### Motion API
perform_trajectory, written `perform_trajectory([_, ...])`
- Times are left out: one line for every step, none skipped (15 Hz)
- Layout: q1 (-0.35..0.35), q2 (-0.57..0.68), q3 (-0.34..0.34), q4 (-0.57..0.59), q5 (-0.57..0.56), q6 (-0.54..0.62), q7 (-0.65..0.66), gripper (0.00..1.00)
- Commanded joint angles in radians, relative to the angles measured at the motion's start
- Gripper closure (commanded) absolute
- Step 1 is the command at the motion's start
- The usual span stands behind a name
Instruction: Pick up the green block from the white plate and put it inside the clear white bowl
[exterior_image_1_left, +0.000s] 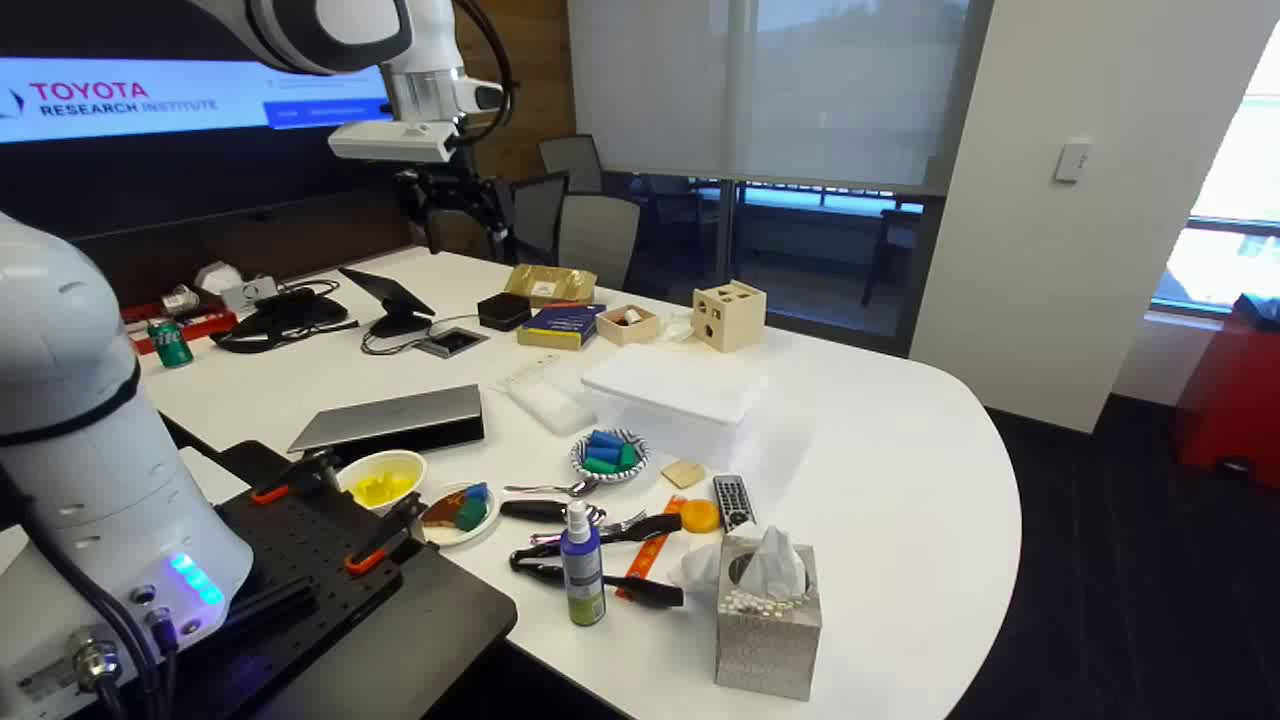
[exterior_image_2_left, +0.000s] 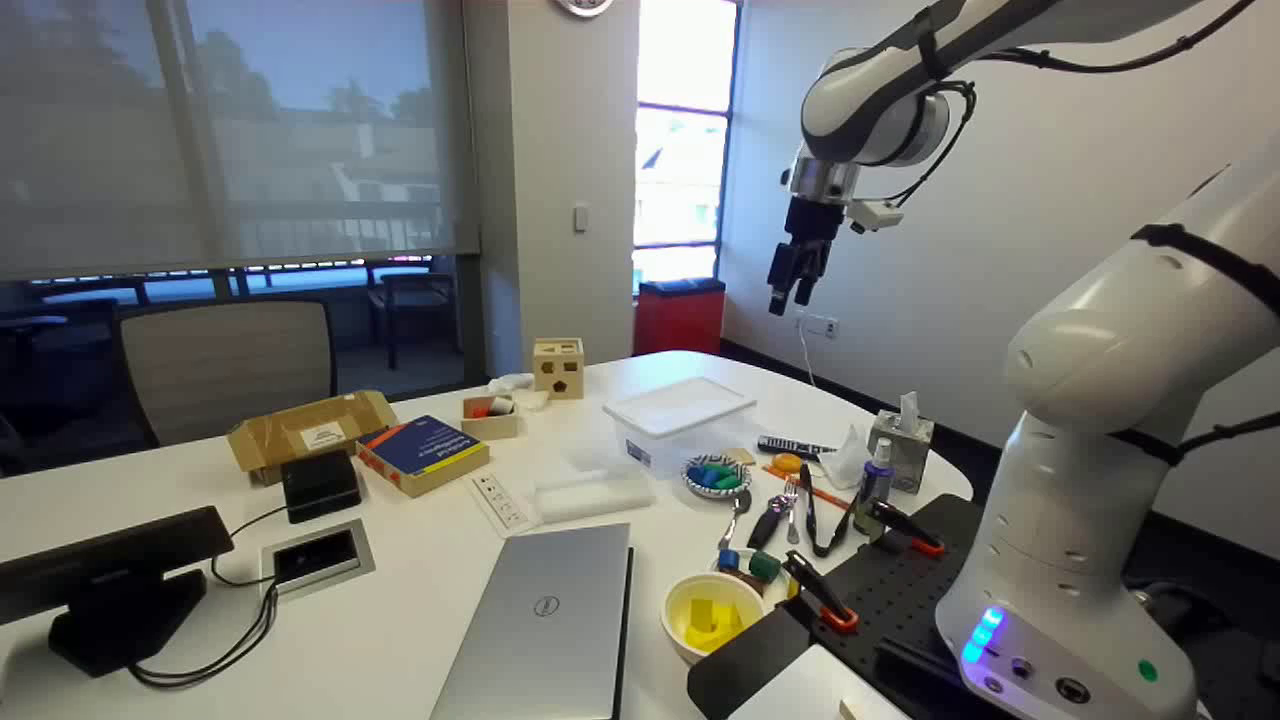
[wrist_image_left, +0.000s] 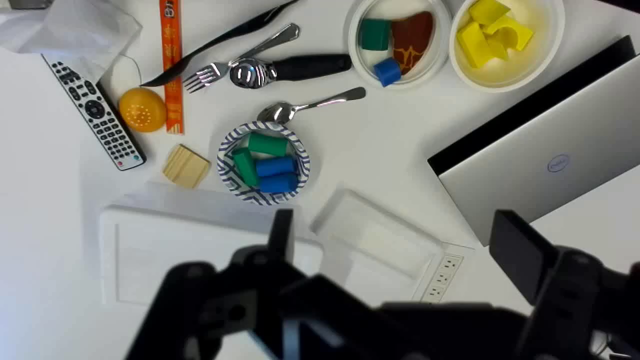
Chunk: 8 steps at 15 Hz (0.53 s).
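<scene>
The green block (wrist_image_left: 375, 34) lies on the white plate (wrist_image_left: 357, 65) beside a brown piece and a small blue block. In both exterior views the green block (exterior_image_1_left: 470, 514) (exterior_image_2_left: 764, 566) shows on the plate (exterior_image_1_left: 462, 539) near the robot's base. The clear white bowl (wrist_image_left: 542, 42) stands right beside the plate and holds several yellow blocks; it also shows in both exterior views (exterior_image_1_left: 416, 463) (exterior_image_2_left: 674, 638). My gripper (wrist_image_left: 392, 222) is open and empty, high above the table and well away from the plate, as both exterior views show (exterior_image_1_left: 466, 235) (exterior_image_2_left: 790, 300).
A patterned bowl (wrist_image_left: 227, 172) holds green and blue cylinders. A laptop (wrist_image_left: 545, 160) lies near the white bowl. Spoon (wrist_image_left: 282, 112), scoop (wrist_image_left: 300, 67) and fork lie beside the plate. Black clamps (exterior_image_2_left: 815, 590), a spray bottle (exterior_image_1_left: 582, 565), tissue box (exterior_image_1_left: 768, 640) and lidded box (exterior_image_1_left: 680, 385) stand around.
</scene>
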Motion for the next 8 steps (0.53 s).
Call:
perform_trajectory([-0.006,0.001,0.007,0.001,0.004,-0.002,-0.003,0.0])
perform_trajectory([-0.006,0.001,0.007,0.001,0.004,-0.002,-0.003,0.0])
perform_trajectory([-0.006,0.001,0.007,0.001,0.004,-0.002,-0.003,0.0])
perform_trajectory([-0.006,0.001,0.007,0.001,0.004,-0.002,-0.003,0.0])
perform_trajectory([0.001,0.023,-0.007,0.007,0.038,0.022,0.008,0.0])
perform_trajectory([-0.017,0.064,0.003,0.006,0.048,0.077,0.072,0.0])
perform_trajectory([-0.031,0.102,0.01,0.005,0.045,0.132,0.112,0.0])
perform_trajectory([-0.044,0.159,0.008,0.01,0.045,0.208,0.152,0.0])
